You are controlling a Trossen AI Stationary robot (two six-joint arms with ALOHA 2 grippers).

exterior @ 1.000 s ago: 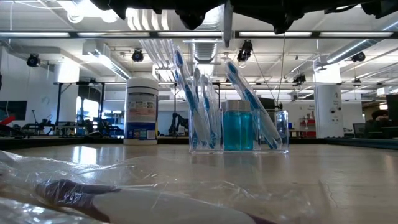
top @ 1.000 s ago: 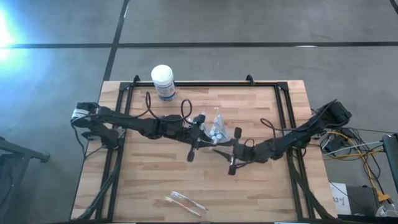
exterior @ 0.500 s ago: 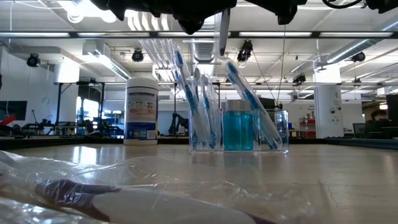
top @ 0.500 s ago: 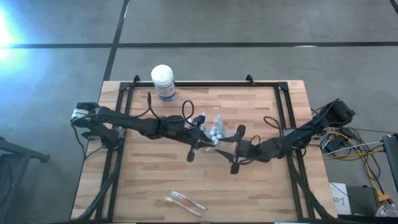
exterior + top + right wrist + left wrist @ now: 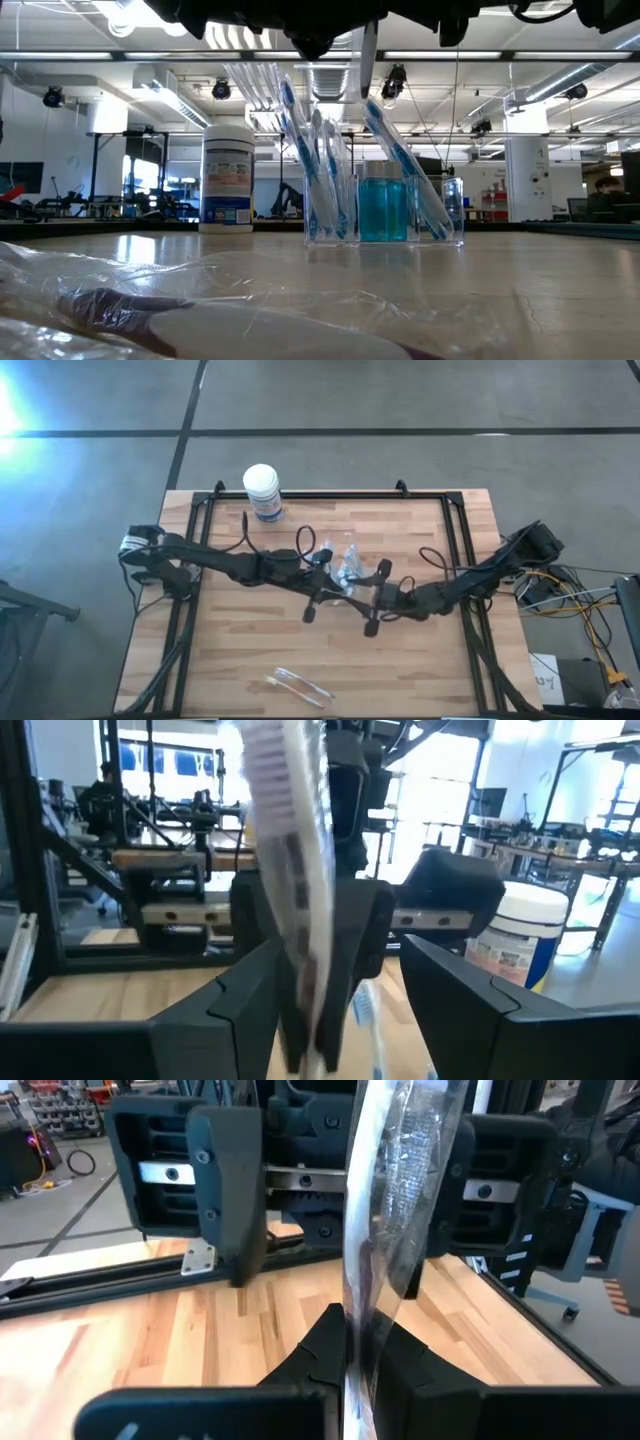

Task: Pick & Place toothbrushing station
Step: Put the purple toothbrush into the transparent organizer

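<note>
From my remote station I log the scene left to right on the wooden worktop [image 5: 240, 630]. Item 1: a white round tub [image 5: 263, 491] with a blue label, upright near the far edge, left of centre; in the low view it stands left of the holder, apart from it. Item 2: the left gripper [image 5: 318, 582], reaching in from the left side to the middle of the worktop, its fingers [image 5: 325, 1342] pressed together on a thin clear wrapped strip [image 5: 385, 1230] that rises upright between them; what the wrap contains I cannot tell. Item 3: the toothbrushing station [image 5: 385, 208], a see-through holder at the centre of the worktop, standing upright on the surface between the 2 grippers, carrying several blue-and-white toothbrushes [image 5: 322, 170] that lean outward and a small bottle of blue liquid [image 5: 382, 203]. Item 4: the right gripper [image 5: 376, 598], just right of the station, above the surface, its fingers [image 5: 470, 1000] spread wide with nothing clamped; the wrapped strip runs between them. Item 5: toothbrushes in clear plastic wrap [image 5: 297, 685] near the front edge, well apart from everything else.
</note>
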